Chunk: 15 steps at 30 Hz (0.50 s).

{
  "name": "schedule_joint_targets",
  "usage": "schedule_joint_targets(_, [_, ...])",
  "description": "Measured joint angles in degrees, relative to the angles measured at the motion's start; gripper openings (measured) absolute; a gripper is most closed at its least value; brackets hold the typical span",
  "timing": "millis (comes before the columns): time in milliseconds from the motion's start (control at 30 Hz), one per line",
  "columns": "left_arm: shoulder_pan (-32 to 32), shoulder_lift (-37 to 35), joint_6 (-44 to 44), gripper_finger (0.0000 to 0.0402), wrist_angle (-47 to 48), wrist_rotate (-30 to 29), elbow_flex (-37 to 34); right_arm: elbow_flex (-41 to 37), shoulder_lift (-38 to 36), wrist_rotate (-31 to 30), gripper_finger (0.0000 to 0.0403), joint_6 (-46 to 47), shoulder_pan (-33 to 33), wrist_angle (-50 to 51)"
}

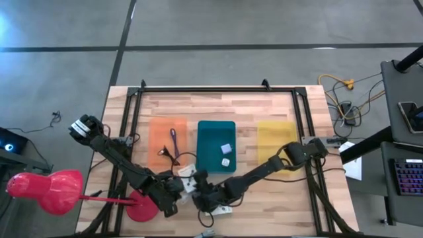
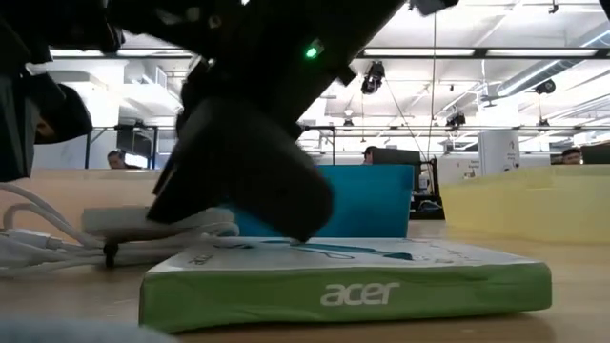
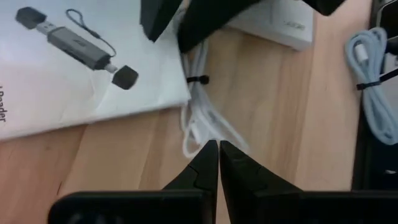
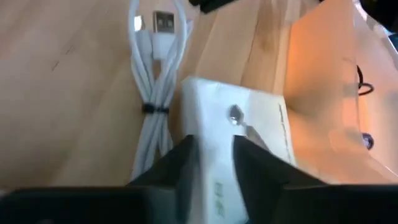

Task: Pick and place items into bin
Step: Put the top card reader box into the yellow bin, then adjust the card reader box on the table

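Observation:
In the right wrist view my right gripper (image 4: pixel 214 165) is closing on a white packet box (image 4: pixel 239 121), beside a tied white USB cable bundle (image 4: pixel 152 81) and the orange bin (image 4: pixel 323 81). My left gripper (image 3: pixel 218 152) is shut, its tips right over a white cable bundle (image 3: pixel 202 118), beside a flat white packet (image 3: pixel 74 62) printed with a dark card reader. In the high view both grippers meet near the table's near edge: left (image 1: pixel 170 197), right (image 1: pixel 200 193). A purple stick (image 1: pixel 173 140) and a black wiry piece (image 1: pixel 170 155) lie in the orange bin. Two white cubes (image 1: pixel 225 153) lie in the teal bin (image 1: pixel 216 129). My right gripper does not yet hold the white packet box; its two fingers are still apart. Whether the box is lifted clear, I cannot tell. My left gripper: I cannot tell whether its shut tips touch the white cable bundle.
A green-sided "acer" box (image 2: pixel 343 286) lies flat near the table's near edge. The yellow bin (image 1: pixel 276 142) stands right of the teal one. The pink-red stand (image 1: pixel 53 190) has its base (image 1: pixel 142 208) close beside my left gripper. A black frame (image 1: pixel 218 89) borders the table.

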<state>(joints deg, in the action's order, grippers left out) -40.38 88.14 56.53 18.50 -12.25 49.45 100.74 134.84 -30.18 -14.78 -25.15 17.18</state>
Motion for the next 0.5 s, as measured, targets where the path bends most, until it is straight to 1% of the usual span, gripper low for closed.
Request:
schedule_joint_targets(100, [0.00,-0.06,0.00,0.0000,-0.03,0.00,0.54,-0.01,-1.10,-0.84,0.0029,0.21,-0.01,1.72])
schedule_joint_targets(133, [0.00,-0.06,0.00,0.0000,0.02,0.00,0.67,-0.01,-1.29,-1.54,0.0020,0.17,0.01,2.50])
schedule_joint_targets(233, [0.00,-0.09,0.08,0.0000,0.75,-0.27,1.00,-0.03,-2.13,-2.39,0.0012,1.78,0.07,4.45])
schedule_joint_targets(433, [0.04,-0.82,1.56,0.0000,10.27,-3.30,2.15,-0.01,-7.49,-3.26,0.0008,8.69,0.05,10.59])
schedule_joint_targets(467, [0.08,-1.23,1.72,0.0000,11.45,-4.08,2.29,-0.01,-8.28,-3.00,0.0008,9.76,0.05,11.48])
schedule_joint_targets(500, [0.15,-1.77,2.05,0.0000,12.14,-5.19,2.31,-0.01,-9.08,-1.40,0.0008,10.97,0.06,12.49])
